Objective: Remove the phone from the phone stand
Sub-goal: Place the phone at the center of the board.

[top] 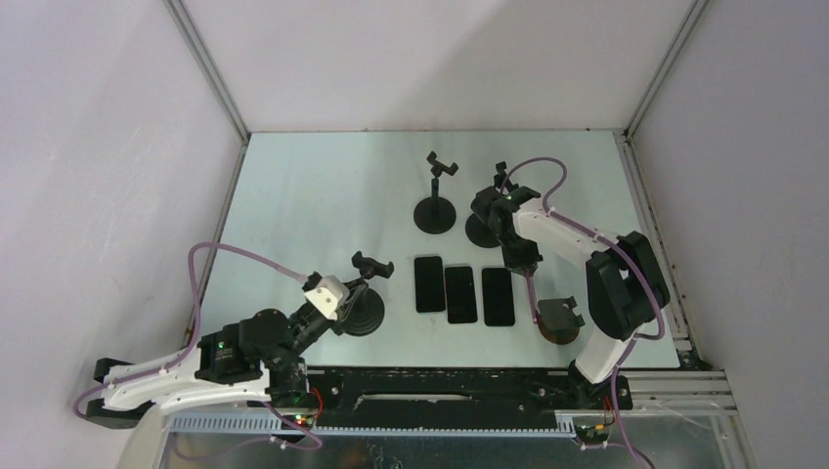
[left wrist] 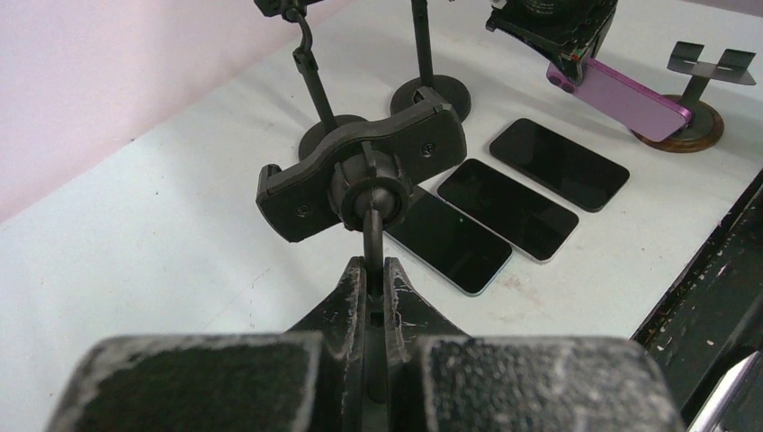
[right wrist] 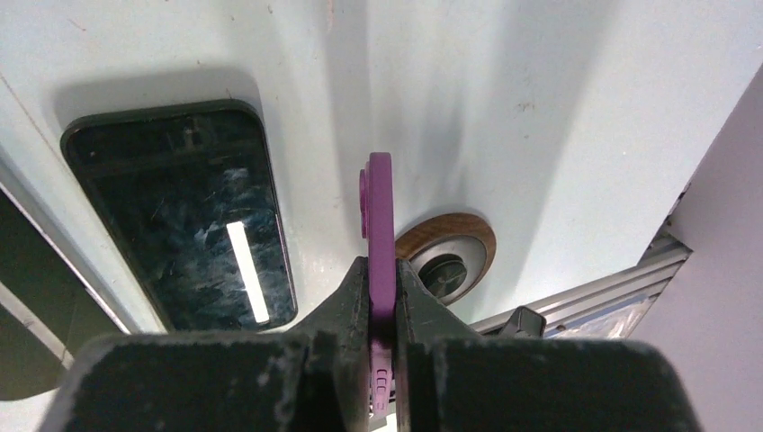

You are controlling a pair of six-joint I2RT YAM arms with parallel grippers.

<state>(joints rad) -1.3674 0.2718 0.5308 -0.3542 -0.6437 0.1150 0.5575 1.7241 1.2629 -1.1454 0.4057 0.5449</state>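
In the right wrist view, the right gripper (right wrist: 382, 274) is pinching a purple phone (right wrist: 381, 207) between its fingers (right wrist: 346, 306). The phone is showing edge-on, thin and glossy, with a raised camera bump on its left face near the far end. It is hanging in the air above the pale table (right wrist: 504, 108), touching only the fingers. Below it, a black phone (right wrist: 180, 229) is lying flat, screen up and reflecting a strip of light. To the right, the wooden-based stand (right wrist: 468, 241) is showing its round base.

In the left wrist view, the left gripper (left wrist: 373, 270) is pressing its fingers together on the thin stem of a black clamp stand (left wrist: 360, 166), just under the ball joint of its cradle. Beyond it, a row of black phones (left wrist: 508, 207) is lying side by side on the table. The purple phone is tilting in the other gripper, above and in front of the wooden-based stand, apart from it. Two round-based stands (left wrist: 432, 94) are standing upright further back.

In the top view, the left arm (top: 166, 381) is reaching to the clamp stand left of the row. The right arm (top: 626, 283) is holding its gripper just right of the row, and the purple phone is sticking out from it toward the front, showing as a thin strip.
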